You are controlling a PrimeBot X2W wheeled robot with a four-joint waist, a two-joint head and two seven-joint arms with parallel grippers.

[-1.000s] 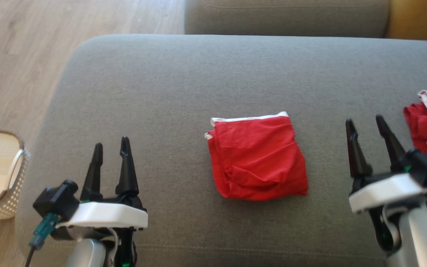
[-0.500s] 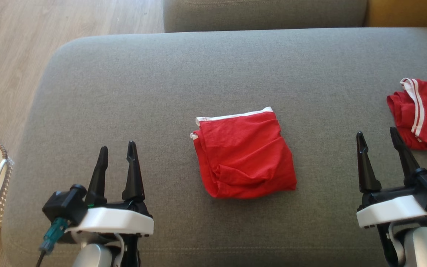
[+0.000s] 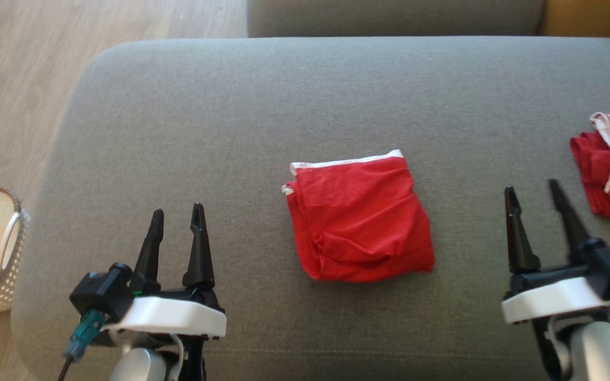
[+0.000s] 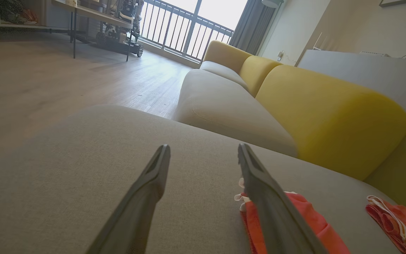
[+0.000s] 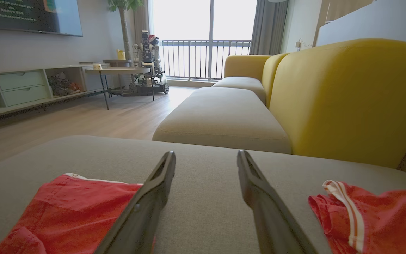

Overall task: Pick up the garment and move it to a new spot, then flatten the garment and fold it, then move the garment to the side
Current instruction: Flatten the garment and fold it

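Grey sofa cushion (image 3: 231, 106), bright living room; folded red garment (image 3: 360, 217) lies mid-cushion, between grippers; looks light, limp, layers likely to slide; pinch side edges through all layers; left gripper (image 3: 178, 209), right gripper (image 3: 531, 186) spread wide, empty.

**Head camera shifted; both grippers repositioned**

Whole head view slid left, then part way back right, and ended slightly higher. The folded red garment (image 3: 360, 217) and the grey cushion (image 3: 231, 116) moved together in frame, so this is camera motion and not object motion.

Right gripper (image 3: 530, 186): fingertips were level with the garment's far white-trimmed edge. They now sit nearer the robot, level with the garment's upper half and slightly farther out to its right. One finger is blurred.

Left gripper (image 3: 178, 209): drawn slightly closer to the garment's left side, and a little nearer the robot.
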